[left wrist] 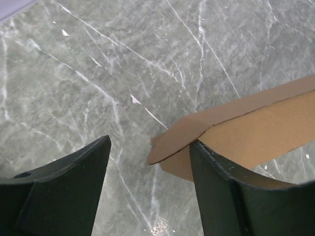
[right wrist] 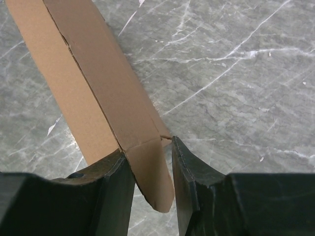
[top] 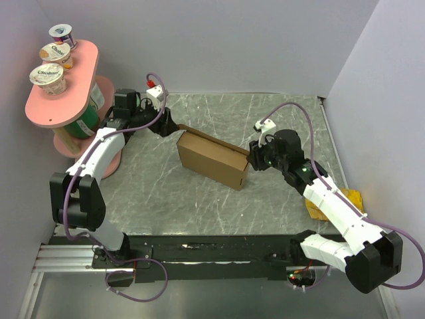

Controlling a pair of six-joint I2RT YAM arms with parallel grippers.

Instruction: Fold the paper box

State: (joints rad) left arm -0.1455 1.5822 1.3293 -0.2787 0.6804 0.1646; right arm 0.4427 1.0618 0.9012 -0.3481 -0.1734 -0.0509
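Right gripper straddles the paper box flap.

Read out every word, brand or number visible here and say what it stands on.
"Chobani": on the nearest yogurt cup on the pink shelf.
"Chobani": on the middle yogurt cup, small but legible.
Farthest yogurt cup: print too small to read.
Finer print on all three cups: blurred.
Paper box: plain cardboard, no text.

"Chobani" on two yogurt cups atop the pink stand
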